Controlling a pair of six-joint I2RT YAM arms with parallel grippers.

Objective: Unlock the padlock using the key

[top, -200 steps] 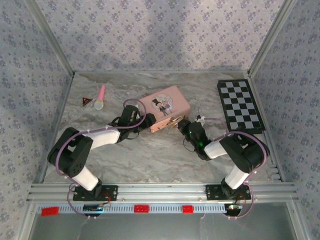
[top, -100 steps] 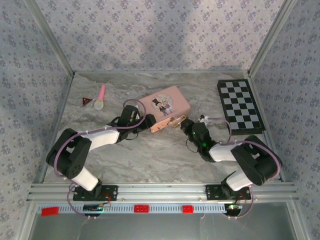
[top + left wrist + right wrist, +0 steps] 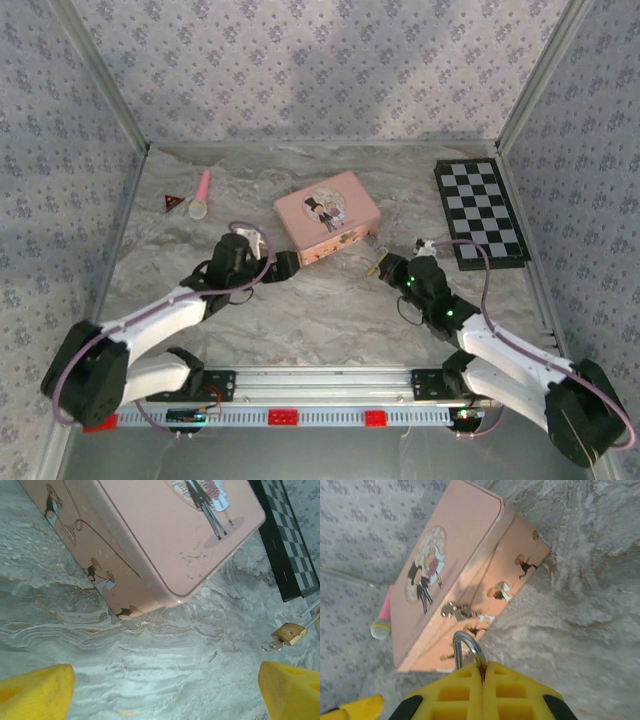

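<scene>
Right hand (image 3: pixel 483 672) pinches the padlock (image 3: pixel 289 633) by its shackle (image 3: pixel 470 647), clear of the pink tin's (image 3: pixel 328 215) clasp (image 3: pixel 456 611), probably to carry it off. Left hand (image 3: pixel 165 690) spread wide, empty, facing the tin.

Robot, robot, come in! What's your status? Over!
Left gripper open, by pink tin. Right gripper shut on padlock shackle. Padlock off the tin. Nothing blocking.
</scene>
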